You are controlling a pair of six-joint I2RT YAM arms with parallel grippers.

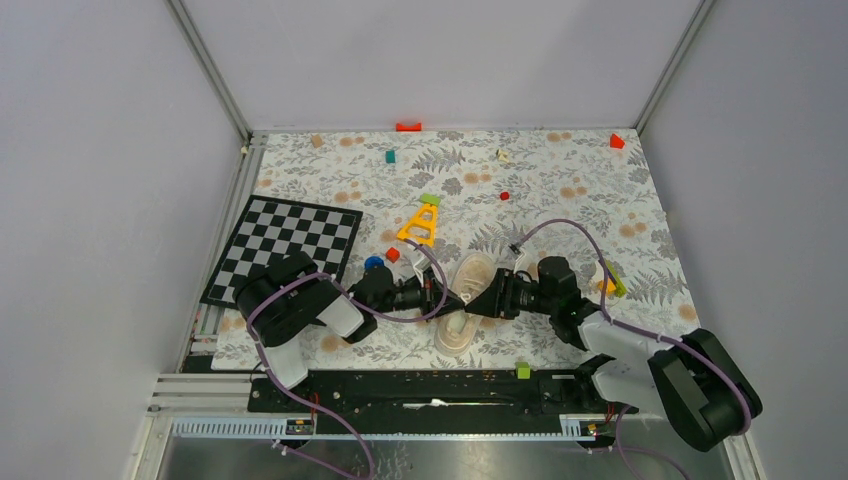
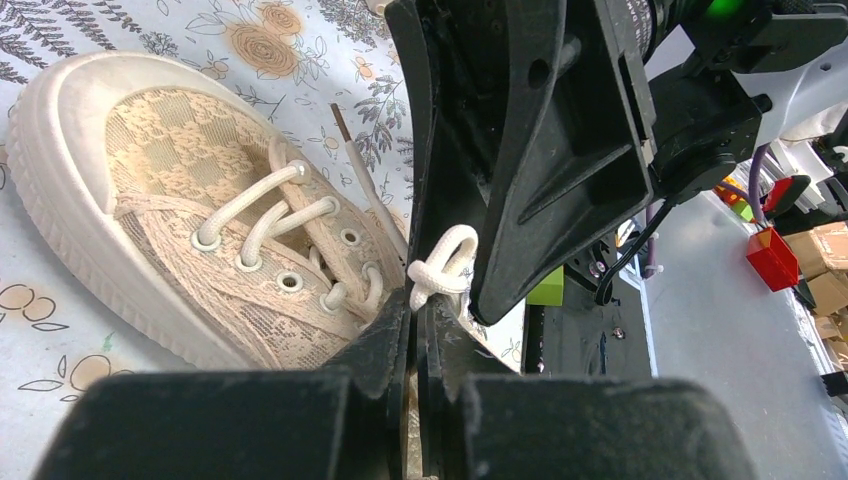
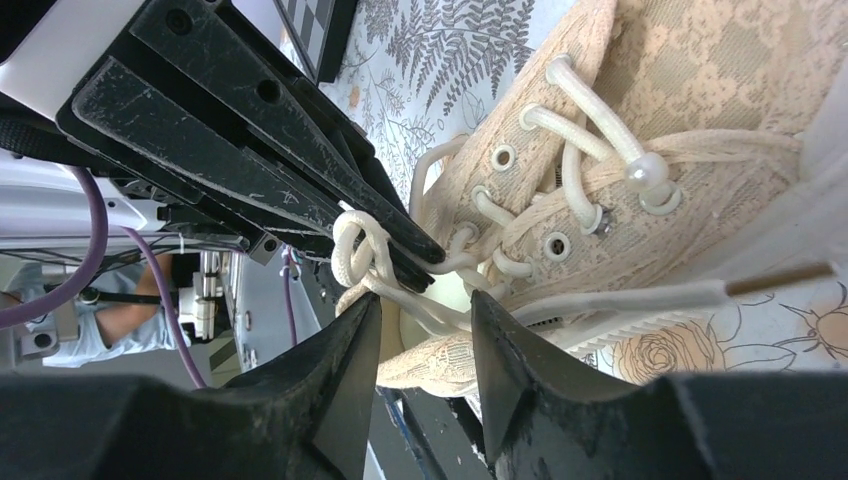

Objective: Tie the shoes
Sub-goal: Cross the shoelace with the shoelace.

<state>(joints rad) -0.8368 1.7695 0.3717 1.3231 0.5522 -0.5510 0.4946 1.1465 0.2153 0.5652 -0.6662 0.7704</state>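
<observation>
Down at the near edge, both arms reach in from their bases and meet over the middle of the flowered surface [image 1: 600, 190]. The shoe [image 1: 458, 330] lies there, toe pointing away and heel toward the arms. The left claw [image 2: 415, 310] is pressed together, pinching the laces [image 2: 440, 265] just under a small twisted loop that pokes out above its tips. The right claw [image 3: 425, 320] faces it with its fingers spread. Some strands run close to the gap, but nothing looks clamped.

From here the tying looks barely begun. The lower eyelets are threaded and crossed, and there is a single knotted twist by the top of the tongue, but I can see no bow. One lace end [image 2: 345, 130], with its dark tip, sticks out in the air beside the shoe. I'd guess forming a second loop and cinching the bow is all yet to come.

Beyond the shoe are a yellow triangle [image 1: 420, 222] and, off to the left, a chessboard [image 1: 285, 245]. Small coloured blocks [image 1: 391, 157] are scattered toward the back wall.
</observation>
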